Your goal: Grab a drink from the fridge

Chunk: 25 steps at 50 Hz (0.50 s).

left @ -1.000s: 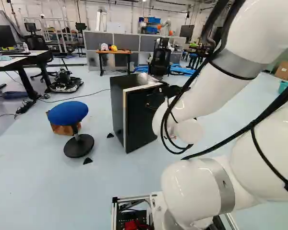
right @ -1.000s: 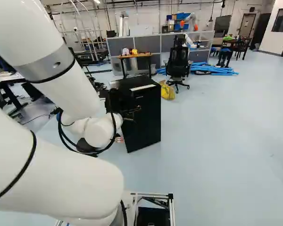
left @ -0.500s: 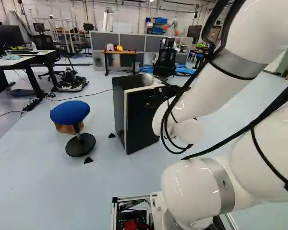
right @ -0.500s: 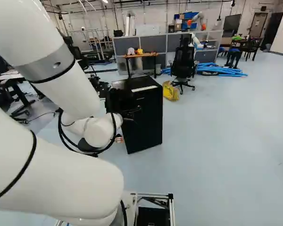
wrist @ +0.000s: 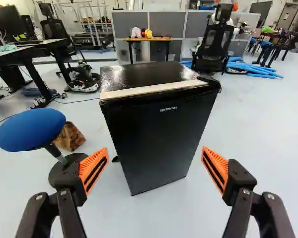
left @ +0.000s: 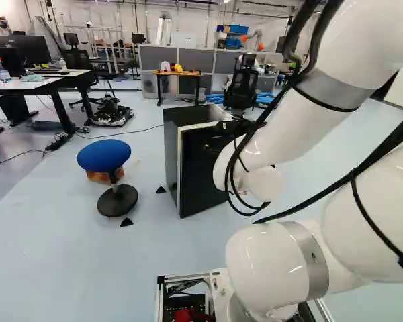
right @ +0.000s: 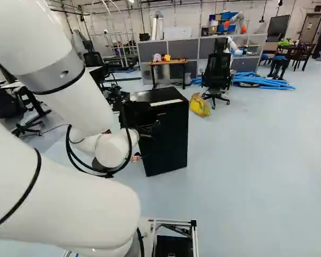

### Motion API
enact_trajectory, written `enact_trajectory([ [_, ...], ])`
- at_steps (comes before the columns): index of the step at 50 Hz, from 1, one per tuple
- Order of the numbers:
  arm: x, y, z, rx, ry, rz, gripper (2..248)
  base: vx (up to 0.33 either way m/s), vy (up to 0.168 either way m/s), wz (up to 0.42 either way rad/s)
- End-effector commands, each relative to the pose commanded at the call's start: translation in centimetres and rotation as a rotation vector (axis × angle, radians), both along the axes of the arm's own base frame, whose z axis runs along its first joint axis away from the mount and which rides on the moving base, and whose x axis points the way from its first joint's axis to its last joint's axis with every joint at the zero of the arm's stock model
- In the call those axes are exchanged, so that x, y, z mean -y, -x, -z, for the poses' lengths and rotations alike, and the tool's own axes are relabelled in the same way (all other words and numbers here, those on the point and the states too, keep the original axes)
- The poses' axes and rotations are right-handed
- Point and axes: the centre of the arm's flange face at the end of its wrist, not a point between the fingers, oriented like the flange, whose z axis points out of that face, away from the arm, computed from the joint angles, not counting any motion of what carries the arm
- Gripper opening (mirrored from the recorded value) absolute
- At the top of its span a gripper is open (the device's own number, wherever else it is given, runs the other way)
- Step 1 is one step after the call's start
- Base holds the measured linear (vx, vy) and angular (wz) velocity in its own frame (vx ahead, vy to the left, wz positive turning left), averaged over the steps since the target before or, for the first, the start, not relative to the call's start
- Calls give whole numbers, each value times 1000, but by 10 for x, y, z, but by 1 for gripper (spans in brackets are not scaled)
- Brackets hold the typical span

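In the left base view the fridge (left: 205, 171) is seen near the stool (left: 104, 155), in the right the arm (right: 77, 101) is stretched fridgeward, and in the wrist view the released gripper (wrist: 155, 149) is aimed at the shut door (wrist: 161, 134), presumably for opening, the drink being hidden, likely inside.

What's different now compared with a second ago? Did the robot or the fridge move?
The robot's base has moved, turning slightly left: the whole scene slid rightward in both base views. The arm kept its pose. The fridge and blue stool stayed put on the floor.
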Motion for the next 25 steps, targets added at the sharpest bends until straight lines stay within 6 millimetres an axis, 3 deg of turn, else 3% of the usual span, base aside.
enact_trajectory([
  [25,0,0,0,0,0,0,247,55,-50,151],
])
